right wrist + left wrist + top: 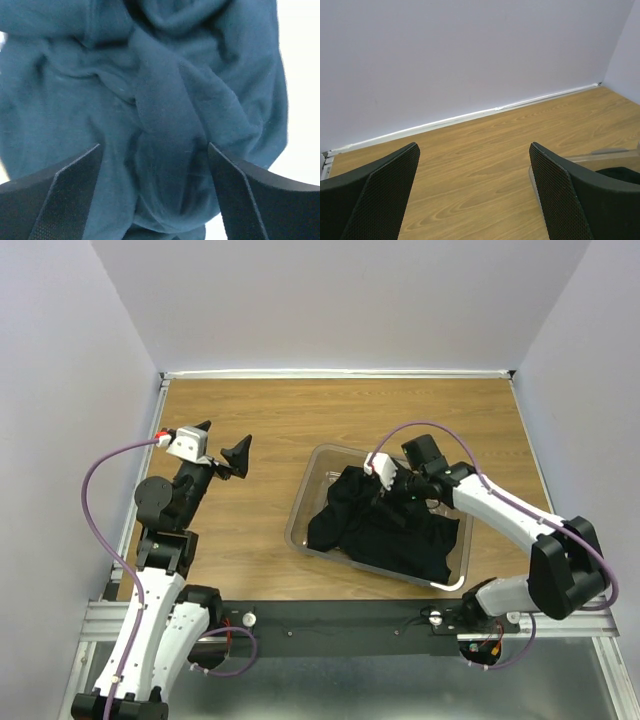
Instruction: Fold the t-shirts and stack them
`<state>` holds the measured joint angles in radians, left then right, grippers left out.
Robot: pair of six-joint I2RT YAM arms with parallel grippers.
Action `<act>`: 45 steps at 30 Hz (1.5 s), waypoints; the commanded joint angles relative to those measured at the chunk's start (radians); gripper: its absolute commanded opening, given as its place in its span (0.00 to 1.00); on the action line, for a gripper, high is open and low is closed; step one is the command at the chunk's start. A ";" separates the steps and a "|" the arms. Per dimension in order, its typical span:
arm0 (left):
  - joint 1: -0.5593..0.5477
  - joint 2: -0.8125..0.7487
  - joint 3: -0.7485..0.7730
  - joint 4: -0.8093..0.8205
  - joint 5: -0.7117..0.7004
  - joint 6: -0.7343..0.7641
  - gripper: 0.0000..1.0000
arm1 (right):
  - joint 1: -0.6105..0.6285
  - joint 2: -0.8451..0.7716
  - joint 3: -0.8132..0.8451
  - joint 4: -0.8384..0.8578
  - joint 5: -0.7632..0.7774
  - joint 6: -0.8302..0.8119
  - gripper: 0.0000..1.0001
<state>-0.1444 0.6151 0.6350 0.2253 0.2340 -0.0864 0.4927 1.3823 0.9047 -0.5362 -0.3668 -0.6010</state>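
Observation:
A crumpled heap of black t-shirts (375,525) lies in a clear plastic bin (305,495) right of the table's middle. In the right wrist view the cloth (160,100) fills the frame in dark folds. My right gripper (382,490) is down in the bin over the heap, jaws open, with a ridge of cloth between the fingers (65,195). My left gripper (222,445) is open and empty, raised above the bare wood at the left, well apart from the bin.
The bin's rim (600,154) shows at the right edge of the left wrist view. Bare wooden table (250,410) lies left of and behind the bin. Pale walls (330,300) enclose the table on three sides.

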 commanded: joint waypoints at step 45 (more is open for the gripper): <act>-0.047 0.285 0.058 -0.056 0.323 -0.053 0.92 | -0.235 -0.058 0.374 0.346 0.121 0.432 1.00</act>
<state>-0.1749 0.8608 0.6621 0.1852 0.4957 -0.1104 0.2829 1.4754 1.3705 -0.2451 0.0731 -0.2527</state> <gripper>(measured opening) 0.918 0.996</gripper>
